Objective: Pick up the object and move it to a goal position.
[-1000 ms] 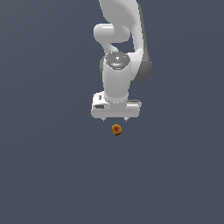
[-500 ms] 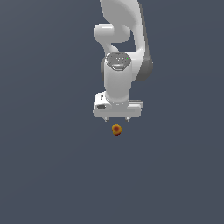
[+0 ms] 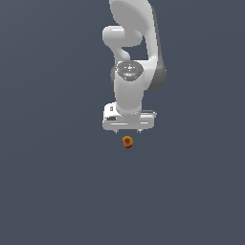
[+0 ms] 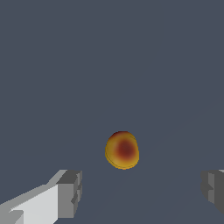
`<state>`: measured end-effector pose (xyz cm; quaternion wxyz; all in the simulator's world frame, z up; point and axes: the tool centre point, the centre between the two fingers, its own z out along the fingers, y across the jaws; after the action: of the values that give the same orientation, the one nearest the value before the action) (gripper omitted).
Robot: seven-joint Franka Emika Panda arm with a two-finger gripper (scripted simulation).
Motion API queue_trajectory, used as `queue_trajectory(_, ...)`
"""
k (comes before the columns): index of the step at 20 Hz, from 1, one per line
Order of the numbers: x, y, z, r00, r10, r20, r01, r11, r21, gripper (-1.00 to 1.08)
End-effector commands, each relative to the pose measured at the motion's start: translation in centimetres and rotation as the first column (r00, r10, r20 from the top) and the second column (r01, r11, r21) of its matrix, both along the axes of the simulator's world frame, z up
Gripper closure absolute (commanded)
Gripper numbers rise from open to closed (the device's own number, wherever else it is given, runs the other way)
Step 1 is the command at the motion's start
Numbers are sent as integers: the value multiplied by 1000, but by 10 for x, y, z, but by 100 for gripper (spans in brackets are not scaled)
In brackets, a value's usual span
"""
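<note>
ball (image 4: 122,150) on bare floor, end effector (image 3: 128,129) above

Glossy white arm (image 3: 130,57), grey joints, grey-tipped hand (image 3: 127,130)

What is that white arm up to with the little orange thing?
A white robot arm is poised over a small peach-like ball that lies alone on the dark grey floor. Its gripper points down with the jaws spread wide, one on either side of the ball in the wrist view, and nothing is touching the ball. It is meant to pick the ball up, and that has not happened yet.
</note>
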<state>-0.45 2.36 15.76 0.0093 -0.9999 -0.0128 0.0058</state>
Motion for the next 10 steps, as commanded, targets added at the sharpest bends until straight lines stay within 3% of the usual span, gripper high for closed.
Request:
queue_trajectory(1, -2, 0, -8, 999, 33, 1, -33, 999, -3, -92)
queue_trajectory(10, -13, 2, -49, 975, 224, 8, -224, 975, -14, -92)
